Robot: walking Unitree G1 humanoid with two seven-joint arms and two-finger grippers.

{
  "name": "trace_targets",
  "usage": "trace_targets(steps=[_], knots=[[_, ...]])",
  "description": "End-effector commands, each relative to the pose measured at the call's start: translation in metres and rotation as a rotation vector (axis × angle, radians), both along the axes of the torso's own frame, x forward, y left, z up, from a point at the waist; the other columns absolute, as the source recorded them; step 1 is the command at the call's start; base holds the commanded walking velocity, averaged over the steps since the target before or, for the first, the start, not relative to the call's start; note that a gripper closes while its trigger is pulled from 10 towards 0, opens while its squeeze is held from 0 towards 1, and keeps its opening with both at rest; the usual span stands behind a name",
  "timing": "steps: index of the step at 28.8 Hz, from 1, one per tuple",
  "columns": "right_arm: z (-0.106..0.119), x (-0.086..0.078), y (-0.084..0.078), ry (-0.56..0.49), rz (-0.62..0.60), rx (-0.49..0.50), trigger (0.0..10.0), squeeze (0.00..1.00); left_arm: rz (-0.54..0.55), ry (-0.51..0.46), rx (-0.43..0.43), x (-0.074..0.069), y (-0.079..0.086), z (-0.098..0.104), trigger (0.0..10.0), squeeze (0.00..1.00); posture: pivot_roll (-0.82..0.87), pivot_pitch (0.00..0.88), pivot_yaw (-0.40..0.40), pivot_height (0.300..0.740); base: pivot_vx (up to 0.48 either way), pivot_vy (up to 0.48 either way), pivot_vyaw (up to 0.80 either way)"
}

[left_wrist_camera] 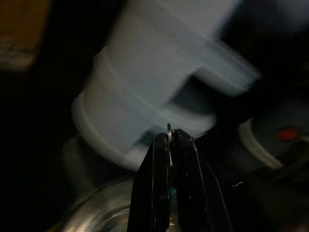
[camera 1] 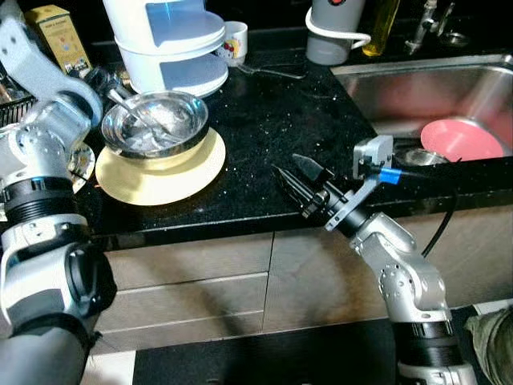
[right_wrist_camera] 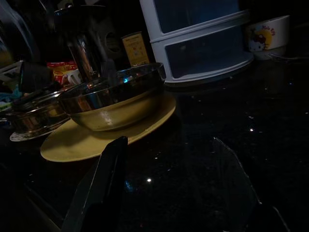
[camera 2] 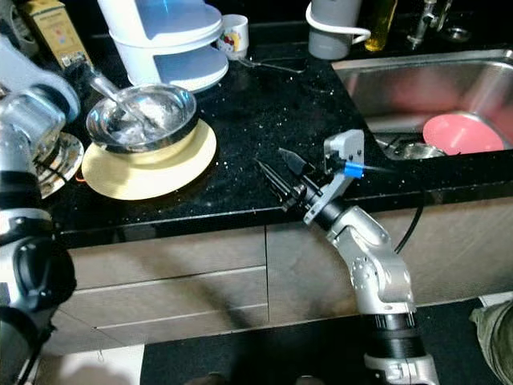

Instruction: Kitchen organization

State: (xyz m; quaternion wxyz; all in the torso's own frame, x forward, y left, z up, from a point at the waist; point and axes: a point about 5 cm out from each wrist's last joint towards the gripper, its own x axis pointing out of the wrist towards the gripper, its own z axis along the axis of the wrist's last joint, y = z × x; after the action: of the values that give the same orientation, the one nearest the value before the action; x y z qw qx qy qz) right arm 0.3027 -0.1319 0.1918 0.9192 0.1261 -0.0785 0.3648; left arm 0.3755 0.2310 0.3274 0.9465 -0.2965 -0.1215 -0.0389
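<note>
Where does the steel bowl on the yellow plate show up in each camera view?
Left eye view: steel bowl, upper left, on the yellow plate.
Right eye view: upper left too.
Left wrist view: blurred bowl rim at the bottom edge.
Right wrist view: left of centre.
Shared landmark: the white tiered container behind it.

Black speckled countertop [camera 1: 272, 136], glossy, with pale drawer fronts [camera 1: 200, 281] underneath. Sitting straight on it: a flat yellow plate [camera 1: 160, 176] out ahead of the right gripper [camera 1: 296, 180], off to its left side, and a white tiered plastic container [camera 1: 172, 44] farther back behind that plate. A small white mug with a cartoon print [camera 1: 234, 42] stands just beside the container. A grey jug with a white handle [camera 1: 333, 32] is near the back edge, past the gripper's tips. The steel sink [camera 1: 433, 92] is set into the counter on the gripper's right.
</note>
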Motion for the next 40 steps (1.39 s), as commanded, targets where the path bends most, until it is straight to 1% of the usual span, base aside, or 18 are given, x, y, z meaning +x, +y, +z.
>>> trace_targets(steps=[1, 2, 4, 8, 13, 15, 16, 17, 19, 20, 22, 23, 24, 28, 31, 34, 38, 40], knots=[[0.0, 0.002, 0.003, -0.001, -0.002, 0.004, 10.0, 0.0, -0.06, -0.156, 0.007, -0.011, -0.012, 0.018, 0.0, 0.0, -0.06, 0.05, 0.042, 0.74, 0.0, 0.0, 0.0], [0.0, 0.002, 0.003, -0.001, -0.002, 0.004, 10.0, 0.0, -0.06, -0.156, 0.007, -0.011, -0.012, 0.018, 0.0, 0.0, -0.06, 0.05, 0.042, 0.74, 0.0, 0.0, 0.0], [0.0, 0.002, 0.003, -0.002, -0.008, 0.012, 10.0, 0.0, -0.11, -0.24, -0.012, -0.02, -0.021, 0.027, 0.0, 0.0, -0.06, 0.049, 0.043, 0.74, 0.0, 0.0, 0.0], [0.002, 0.003, 0.002, -0.001, -0.022, 0.042, 10.0, 0.0, -0.163, -0.313, -0.029, -0.032, -0.033, 0.032, 0.0, 0.0, -0.06, 0.049, 0.042, 0.74, 0.0, 0.0, 0.0], [0.006, 0.005, -0.001, 0.0, -0.039, 0.083, 10.0, 0.0, -0.188, -0.356, -0.03, -0.039, -0.039, 0.034, 0.0, 0.0, -0.05, 0.048, 0.04, 0.74, 0.0, 0.0, 0.0], [0.01, 0.007, -0.004, -0.001, -0.05, 0.13, 10.0, 0.0, -0.178, -0.367, -0.018, -0.042, -0.04, 0.034, 0.0, 0.0, -0.05, 0.048, 0.039, 0.74, 0.0, 0.0, 0.0], [0.013, 0.008, -0.005, -0.004, -0.049, 0.163, 10.0, 0.0, -0.163, -0.368, -0.019, -0.043, -0.04, 0.033, 0.2, 0.0, -0.05, 0.048, 0.039, 0.74, 0.0, 0.0, 0.0], [0.016, 0.007, -0.006, -0.008, -0.039, 0.198, 10.0, 0.0, -0.152, -0.369, -0.019, -0.045, -0.039, 0.032, 2.0, 0.0, -0.05, 0.047, 0.041, 0.74, 0.0, 0.0, 0.0], [0.019, 0.006, -0.006, -0.012, -0.02, 0.235, 10.0, 0.0, -0.144, -0.371, -0.021, -0.046, -0.039, 0.031, 2.2, 0.0, -0.05, 0.045, 0.042, 0.74, 0.0, 0.0, 0.0], [0.019, 0.006, -0.006, -0.012, -0.02, 0.235, 10.0, 0.0, -0.144, -0.371, -0.021, -0.046, -0.039, 0.031, 2.2, 0.0, -0.05, 0.045, 0.042, 0.74, 0.0, 0.0, 0.0], [0.02, 0.004, -0.005, -0.012, 0.004, 0.262, 10.0, 0.0, -0.142, -0.369, -0.013, -0.048, -0.039, 0.03, 3.8, 0.0, -0.05, 0.045, 0.042, 0.74, 0.0, 0.0, 0.0], [0.02, 0.004, -0.005, -0.012, 0.004, 0.262, 10.0, 0.0, -0.142, -0.369, -0.013, -0.048, -0.039, 0.03, 3.8, 0.0, -0.05, 0.045, 0.042, 0.74, 0.0, 0.0, 0.0], [0.02, 0.003, -0.006, -0.009, 0.01, 0.273, 10.0, 0.0, -0.143, -0.37, -0.013, -0.048, -0.039, 0.029, 10.0, 0.0, -0.05, 0.047, 0.044, 0.74, 0.0, 0.0, 0.0], [0.018, 0.003, -0.009, 0.01, 0.006, 0.283, 10.0, 0.0, -0.162, -0.384, -0.023, -0.05, -0.042, 0.029, 10.0, 0.0, -0.05, 0.045, 0.044, 0.74, 0.0, 0.0, -0.39], [0.018, 0.004, -0.012, 0.02, 0.001, 0.285, 10.0, 0.0, -0.223, -0.414, -0.033, -0.055, -0.052, 0.027, 10.0, 0.0, -0.05, 0.046, 0.046, 0.74, 0.0, 0.0, -0.79], [0.018, 0.004, -0.013, 0.025, 0.0, 0.283, 10.0, 0.0, -0.24, -0.429, -0.04, -0.057, -0.057, 0.026, 10.0, 0.0, -0.05, 0.046, 0.045, 0.74, 0.0, 0.0, -0.79], [0.017, 0.004, -0.014, 0.03, -0.002, 0.278, 10.0, 0.0, -0.226, -0.416, -0.035, -0.054, -0.059, 0.023, 10.0, 0.0, -0.05, 0.046, 0.046, 0.74, 0.0, 0.0, -0.79], [0.017, 0.004, -0.014, 0.032, -0.003, 0.275, 10.0, 0.0, -0.207, -0.4, -0.025, -0.05, -0.057, 0.018, 10.0, 0.0, -0.05, 0.046, 0.045, 0.74, 0.0, 0.0, -0.79]])
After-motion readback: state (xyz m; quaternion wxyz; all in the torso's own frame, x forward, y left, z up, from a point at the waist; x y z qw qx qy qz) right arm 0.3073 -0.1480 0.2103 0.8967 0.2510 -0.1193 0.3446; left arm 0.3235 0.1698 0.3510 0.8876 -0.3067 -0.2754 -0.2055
